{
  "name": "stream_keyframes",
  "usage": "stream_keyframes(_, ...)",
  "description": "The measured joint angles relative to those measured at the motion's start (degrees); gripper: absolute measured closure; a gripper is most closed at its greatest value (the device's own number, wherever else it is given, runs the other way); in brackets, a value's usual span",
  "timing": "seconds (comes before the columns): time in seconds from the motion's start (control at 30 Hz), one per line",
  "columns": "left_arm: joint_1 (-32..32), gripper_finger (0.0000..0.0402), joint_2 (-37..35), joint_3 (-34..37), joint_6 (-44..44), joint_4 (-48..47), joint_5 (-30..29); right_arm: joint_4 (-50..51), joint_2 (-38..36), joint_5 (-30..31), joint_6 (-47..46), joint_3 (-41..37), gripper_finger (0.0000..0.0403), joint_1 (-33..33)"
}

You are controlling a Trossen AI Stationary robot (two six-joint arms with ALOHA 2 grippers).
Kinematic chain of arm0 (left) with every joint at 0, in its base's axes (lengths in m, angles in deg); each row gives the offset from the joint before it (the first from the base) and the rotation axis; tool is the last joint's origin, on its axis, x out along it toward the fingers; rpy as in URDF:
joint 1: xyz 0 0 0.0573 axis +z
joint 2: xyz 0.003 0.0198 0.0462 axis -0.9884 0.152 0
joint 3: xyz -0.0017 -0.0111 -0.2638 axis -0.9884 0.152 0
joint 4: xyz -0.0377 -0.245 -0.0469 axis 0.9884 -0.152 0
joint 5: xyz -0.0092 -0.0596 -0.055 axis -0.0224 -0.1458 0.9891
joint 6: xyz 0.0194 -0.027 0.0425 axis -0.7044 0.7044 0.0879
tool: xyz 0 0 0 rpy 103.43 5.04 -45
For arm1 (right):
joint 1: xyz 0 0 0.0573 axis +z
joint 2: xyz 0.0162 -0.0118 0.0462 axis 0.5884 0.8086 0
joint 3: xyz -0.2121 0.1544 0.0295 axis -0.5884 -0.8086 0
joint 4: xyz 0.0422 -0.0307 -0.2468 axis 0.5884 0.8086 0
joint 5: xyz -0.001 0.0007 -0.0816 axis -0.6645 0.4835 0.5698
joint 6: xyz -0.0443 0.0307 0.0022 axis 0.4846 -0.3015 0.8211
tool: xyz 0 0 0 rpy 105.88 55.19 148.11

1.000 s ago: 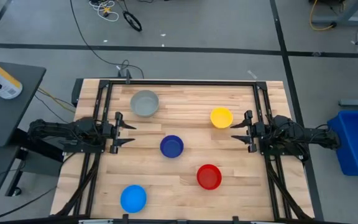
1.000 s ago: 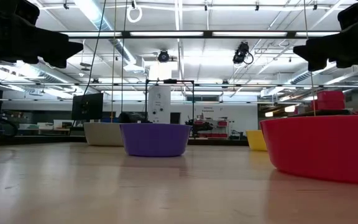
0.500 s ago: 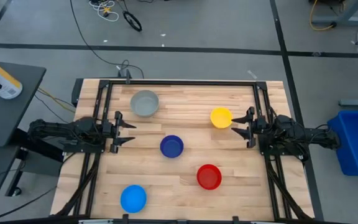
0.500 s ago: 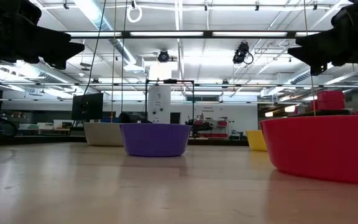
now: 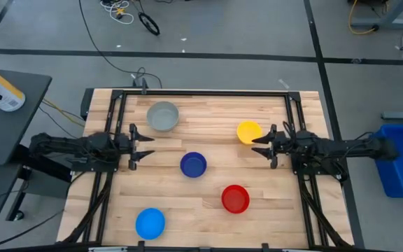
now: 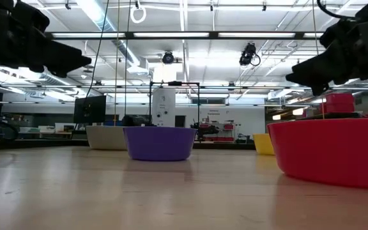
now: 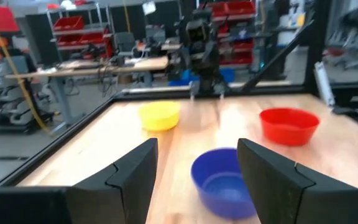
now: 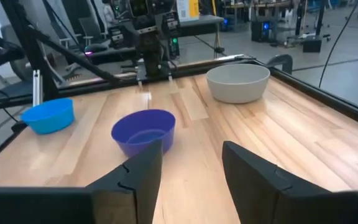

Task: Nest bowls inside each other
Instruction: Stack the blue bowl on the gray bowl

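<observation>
Five bowls sit apart on the surface [image 5: 208, 210]: grey [image 5: 163, 116], yellow [image 5: 248, 131], dark blue [image 5: 193, 164], red [image 5: 235, 199], light blue [image 5: 150, 222]. Both sets of jaws, left [image 5: 140, 147] and right [image 5: 260, 145], stand apart, empty.

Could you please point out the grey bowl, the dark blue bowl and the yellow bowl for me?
grey bowl [image 5: 163, 116], high view, middle of its inside.
dark blue bowl [image 5: 193, 164], high view, middle of its inside.
yellow bowl [image 7: 159, 116], left wrist view, its outer wall.
</observation>
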Motion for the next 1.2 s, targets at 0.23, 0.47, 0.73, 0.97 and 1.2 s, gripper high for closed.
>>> stream_keyframes(0.23,1.85,0.0174,8.02,-2.15,-0.37,1.19,-1.27,-6.60,14.48,0.00,1.49,3.69,0.0218,0.00)
stream_keyframes(0.47,4.07,0.0174,13.97,-2.84,-1.96,4.09,-1.22,-6.44,29.43,-0.02,4.70,12.57,0.0225,0.00)
stream_keyframes(0.73,5.36,0.0174,16.86,-2.93,-2.97,7.41,0.93,4.57,41.23,1.26,6.65,23.27,0.0211,-1.29)
stream_keyframes(0.97,5.40,0.0174,16.97,-2.98,-2.98,7.43,0.57,-0.31,46.85,-7.11,6.37,27.72,0.0195,0.11)
stream_keyframes(1.2,5.40,0.0174,16.97,-3.02,-3.13,7.41,-0.58,-1.89,54.49,-9.18,5.64,32.79,0.0205,2.83)
